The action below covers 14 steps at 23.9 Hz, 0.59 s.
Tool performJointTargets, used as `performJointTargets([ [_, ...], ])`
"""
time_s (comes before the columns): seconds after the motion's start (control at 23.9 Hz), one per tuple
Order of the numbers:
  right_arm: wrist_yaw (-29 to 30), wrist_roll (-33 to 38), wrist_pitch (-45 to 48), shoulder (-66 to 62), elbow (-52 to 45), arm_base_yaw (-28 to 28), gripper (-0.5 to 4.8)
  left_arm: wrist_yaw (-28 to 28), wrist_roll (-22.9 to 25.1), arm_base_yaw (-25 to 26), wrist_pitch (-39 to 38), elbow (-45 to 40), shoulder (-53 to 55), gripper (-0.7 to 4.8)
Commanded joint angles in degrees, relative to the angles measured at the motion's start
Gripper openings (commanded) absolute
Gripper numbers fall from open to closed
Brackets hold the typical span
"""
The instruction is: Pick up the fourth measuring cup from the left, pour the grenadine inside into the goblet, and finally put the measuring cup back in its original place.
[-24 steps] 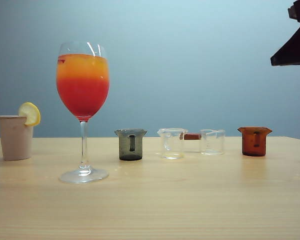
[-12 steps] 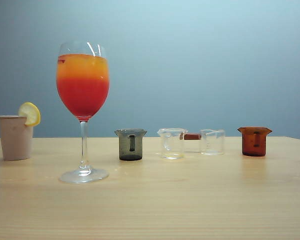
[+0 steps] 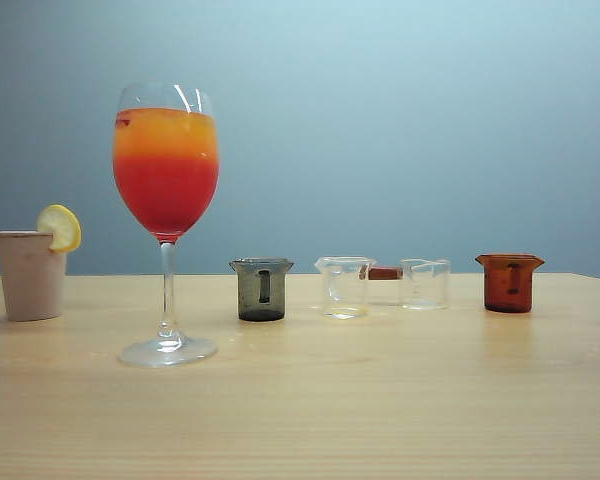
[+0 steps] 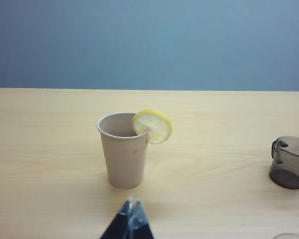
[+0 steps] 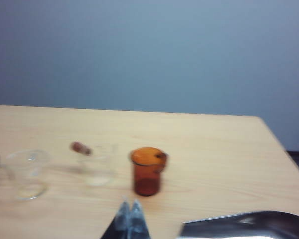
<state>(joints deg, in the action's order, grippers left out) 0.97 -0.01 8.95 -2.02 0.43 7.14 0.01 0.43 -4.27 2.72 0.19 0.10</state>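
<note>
- Item: fourth measuring cup (image 3: 509,283). Stands upright on the table (image 3: 300,410), last at the right of the row of four, at about 3 o'clock from the goblet (image 3: 166,220) and well apart from it; just past the two clear cups (image 3: 344,286).
- Handling, judged: light, stiff plastic, likely slick; tips easily if nudged. Best taken across the body below the flared rim, or by the small side handle, and kept upright.
- Look: small, translucent amber-brown, flared rim, pour spout, dark handle on the far side. Whether any syrup is left inside cannot be told.
- Goblet: tall, clear, thin-stemmed, fragile and top-heavy; holds orange over the red grenadine (image 3: 165,195).
- Left gripper (image 4: 131,217): fingertips together, grasping nothing, well above the table at 6 o'clock from the beige tumbler (image 4: 124,152).
- Right gripper (image 5: 130,217): clenched and empty, at 6 o'clock from the amber cup, apart from it.
</note>
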Motion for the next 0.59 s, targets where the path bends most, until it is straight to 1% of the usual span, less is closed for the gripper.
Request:
performJointTargets([
  [0.04,-1.49,0.00,-1.38,2.08,-0.39,-1.90,-0.01,0.17,0.20,0.02,0.70,0.24,0.04,0.03],
  [0.21,-1.42,0.00,-1.53,1.99,-0.39,-4.74,-0.01,0.20,0.20,0.02,0.70,0.24,0.04,0.03],
  [0.59,-1.42,-0.02,-1.88,1.99,-0.39,-4.96,-0.01,0.17,0.20,0.02,0.70,0.24,0.04,0.03],
])
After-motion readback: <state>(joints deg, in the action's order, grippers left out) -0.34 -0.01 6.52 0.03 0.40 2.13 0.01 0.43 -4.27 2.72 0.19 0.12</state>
